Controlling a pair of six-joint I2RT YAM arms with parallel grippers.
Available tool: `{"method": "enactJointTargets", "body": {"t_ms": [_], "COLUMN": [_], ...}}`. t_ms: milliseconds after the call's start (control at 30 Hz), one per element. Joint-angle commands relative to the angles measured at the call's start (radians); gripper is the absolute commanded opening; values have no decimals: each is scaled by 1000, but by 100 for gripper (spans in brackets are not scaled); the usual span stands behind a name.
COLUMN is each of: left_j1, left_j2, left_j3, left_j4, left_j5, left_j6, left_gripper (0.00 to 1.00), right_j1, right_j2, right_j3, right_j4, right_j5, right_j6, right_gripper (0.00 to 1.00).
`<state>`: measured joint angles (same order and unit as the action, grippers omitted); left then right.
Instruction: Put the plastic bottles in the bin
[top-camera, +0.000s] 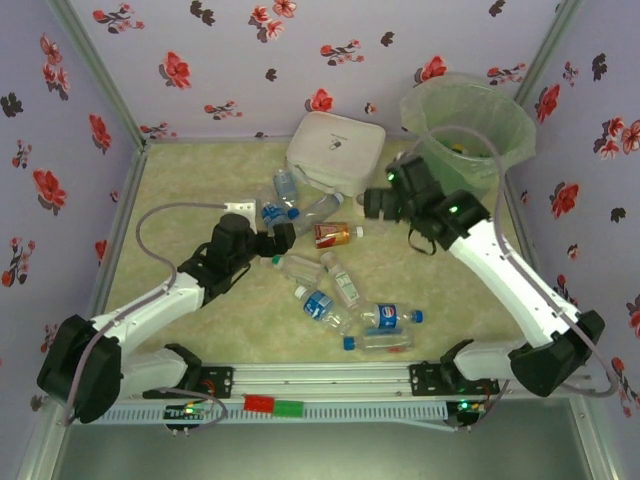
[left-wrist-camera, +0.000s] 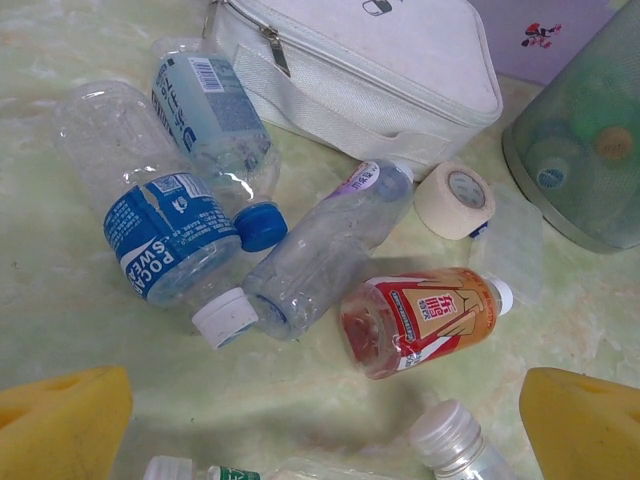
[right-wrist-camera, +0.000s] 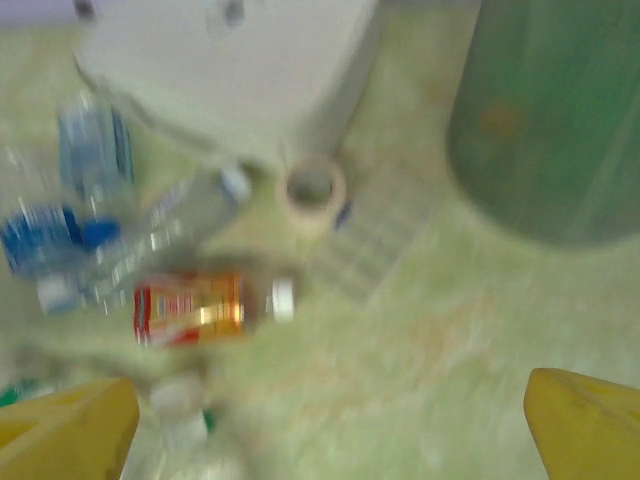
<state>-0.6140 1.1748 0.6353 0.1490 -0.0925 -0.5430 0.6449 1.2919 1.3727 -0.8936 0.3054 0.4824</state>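
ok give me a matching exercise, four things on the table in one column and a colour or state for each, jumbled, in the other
Column one
1. amber bottle
2. tape roll
3. soft case
4. bin

Column two
A. upright, translucent green
B. lying on its side, white cap on
C. white, with a zip along its side
D. cream ring between the case and the bin

Pairs: 1-B, 2-D, 3-C, 4-A
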Motion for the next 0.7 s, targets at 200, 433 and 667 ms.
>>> {"method": "enactJointTargets", "body": {"t_ms": [200, 433, 667], "left_j1": [14, 22, 29], "left_j2": [33, 47, 34], "left_j3": [-11, -34, -49], "left_j4": [43, 67, 58], "left_j5": [28, 30, 31], "left_j6": [13, 2, -8], "left_gripper": [100, 100, 100], "right_j1": [190, 201, 200], "right_j2": [-131, -368, -392], "right_j3": [-268, -593, -729], "right_j4": [-291, -158, 38], "right_j5": [23, -120, -212], "right_j6": [580, 938, 1067], "right_gripper": [100, 100, 100]}}
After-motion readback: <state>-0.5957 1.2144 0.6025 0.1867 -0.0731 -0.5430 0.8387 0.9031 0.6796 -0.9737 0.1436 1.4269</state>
